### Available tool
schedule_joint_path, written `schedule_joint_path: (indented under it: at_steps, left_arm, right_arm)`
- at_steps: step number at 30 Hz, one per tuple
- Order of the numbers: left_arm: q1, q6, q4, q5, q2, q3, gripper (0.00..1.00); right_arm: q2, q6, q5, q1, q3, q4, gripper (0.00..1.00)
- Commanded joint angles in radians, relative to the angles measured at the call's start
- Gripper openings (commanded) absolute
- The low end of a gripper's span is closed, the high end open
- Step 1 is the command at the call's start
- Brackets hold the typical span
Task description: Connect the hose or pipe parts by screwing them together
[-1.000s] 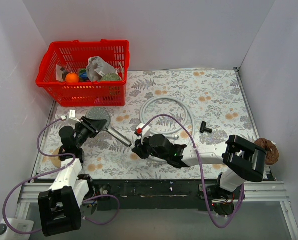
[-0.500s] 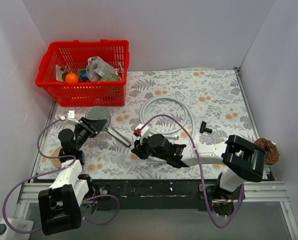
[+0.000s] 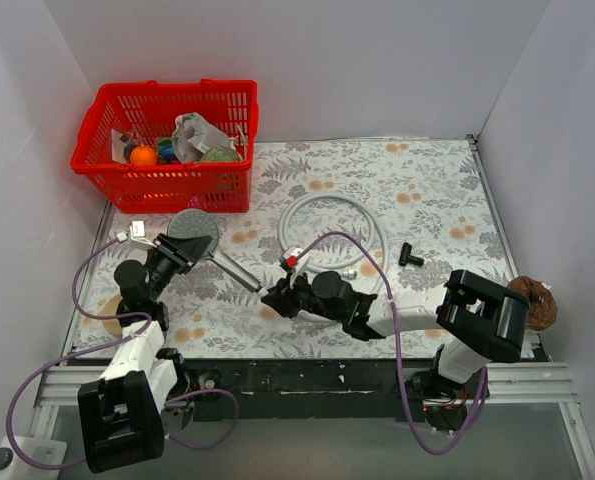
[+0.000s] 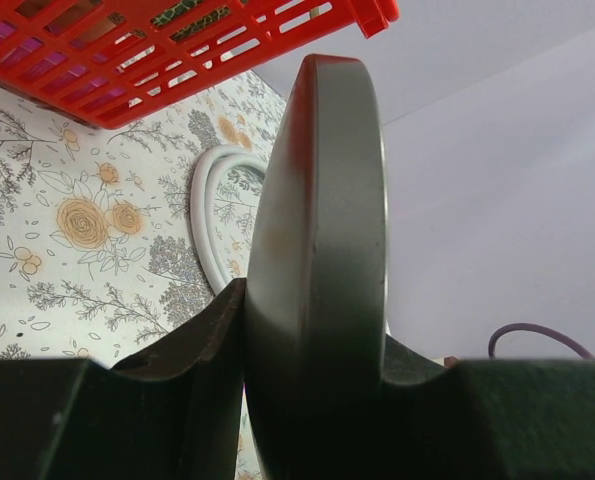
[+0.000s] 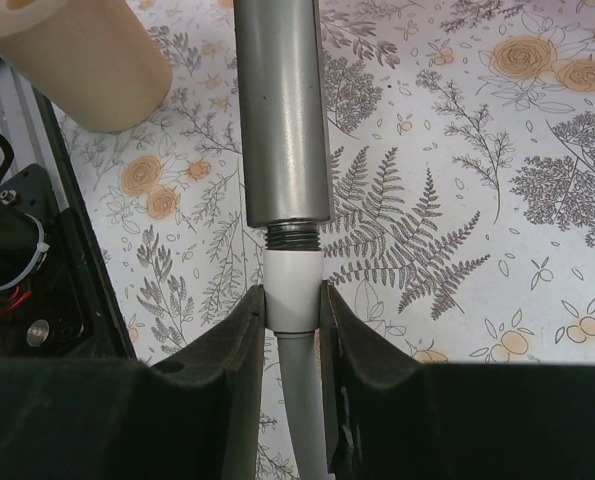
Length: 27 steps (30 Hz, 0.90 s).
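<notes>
The grey shower head point(image 3: 195, 226) is held on edge by my left gripper point(image 3: 174, 250), which is shut on its round face point(image 4: 317, 230). Its slim metallic handle point(image 3: 239, 272) runs right toward my right gripper point(image 3: 277, 297). In the right wrist view the handle point(image 5: 282, 110) ends in exposed threads point(image 5: 295, 236), and the hose's whitish end nut point(image 5: 295, 290) sits right against them. My right gripper point(image 5: 293, 300) is shut on that nut. The rest of the whitish-grey hose point(image 3: 334, 208) lies coiled on the mat behind.
A red basket point(image 3: 137, 183) of odds and ends stands at the back left. A small black fitting point(image 3: 409, 254) lies right of the coil. A beige cylinder point(image 5: 77, 60) stands near the left arm. A brown object point(image 3: 537, 300) sits at the right edge.
The right wrist has turned and shifted a little to the right while keeping hold of the nut. The shower head has moved slightly away from the arms.
</notes>
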<state>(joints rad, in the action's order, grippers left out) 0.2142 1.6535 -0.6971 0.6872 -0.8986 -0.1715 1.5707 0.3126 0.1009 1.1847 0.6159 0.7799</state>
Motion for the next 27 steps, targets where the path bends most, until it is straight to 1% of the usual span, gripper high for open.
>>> schedule_joint_path:
  at_steps: [1, 2, 4, 5, 7, 8, 9, 10, 11, 12, 13, 15, 16, 22, 24, 25, 27]
  left_arm:
    - [-0.036, 0.095, 0.024, 0.219, 0.01, 0.02, 0.0]
    - [-0.036, 0.097, 0.022, 0.221, 0.012, 0.02, 0.0]
    - [-0.038, 0.1, 0.015, 0.227, 0.009, 0.024, 0.0]
    - [-0.039, 0.101, 0.007, 0.23, 0.006, 0.026, 0.0]
    - [-0.045, 0.107, 0.004, 0.236, 0.003, 0.024, 0.0]
    - [-0.047, 0.108, -0.001, 0.241, -0.002, 0.024, 0.0]
    - [-0.047, 0.111, -0.008, 0.244, -0.002, 0.026, 0.0]
    - [-0.049, 0.112, -0.012, 0.245, -0.003, 0.027, 0.0]
    - [-0.052, 0.114, -0.016, 0.255, -0.009, 0.026, 0.0]
    - [-0.052, 0.114, -0.022, 0.255, -0.013, 0.026, 0.0]
    - [-0.055, 0.115, -0.024, 0.258, -0.014, 0.026, 0.0]
    - [-0.056, 0.12, -0.03, 0.262, -0.02, 0.027, 0.0]
    - [-0.056, 0.12, -0.031, 0.264, -0.022, 0.026, 0.0]
    - [-0.058, 0.114, -0.035, 0.258, -0.022, 0.029, 0.0]
    - [-0.056, 0.106, -0.027, 0.246, -0.017, 0.03, 0.0]
    - [-0.058, 0.103, -0.024, 0.239, -0.011, 0.032, 0.0]
    - [-0.056, 0.089, -0.005, 0.221, 0.001, 0.03, 0.0]
  right_arm:
    - [-0.003, 0.016, -0.044, -0.01, 0.004, 0.472, 0.01]
    - [-0.003, 0.025, -0.056, -0.014, -0.005, 0.522, 0.01]
    - [0.011, 0.068, -0.079, -0.034, -0.028, 0.568, 0.01]
    - [0.015, 0.081, -0.093, -0.04, -0.034, 0.625, 0.01]
    - [0.041, 0.14, -0.148, -0.065, -0.051, 0.685, 0.01]
    - [0.063, 0.166, -0.199, -0.077, -0.056, 0.741, 0.01]
    - [0.078, 0.201, -0.231, -0.088, -0.056, 0.771, 0.01]
    - [0.093, 0.27, -0.263, -0.115, -0.058, 0.804, 0.01]
    - [0.13, 0.314, -0.327, -0.131, -0.054, 0.844, 0.01]
    - [0.149, 0.353, -0.358, -0.146, -0.05, 0.905, 0.01]
    - [0.17, 0.432, -0.386, -0.175, -0.038, 0.945, 0.01]
    - [0.219, 0.485, -0.42, -0.192, -0.036, 1.037, 0.01]
    - [0.23, 0.512, -0.425, -0.201, -0.036, 1.056, 0.01]
    - [0.276, 0.556, -0.443, -0.209, -0.016, 1.108, 0.02]
    - [0.282, 0.56, -0.452, -0.209, -0.011, 1.102, 0.07]
    - [0.282, 0.557, -0.451, -0.209, -0.016, 1.089, 0.15]
    - [0.272, 0.542, -0.441, -0.209, -0.034, 1.061, 0.22]
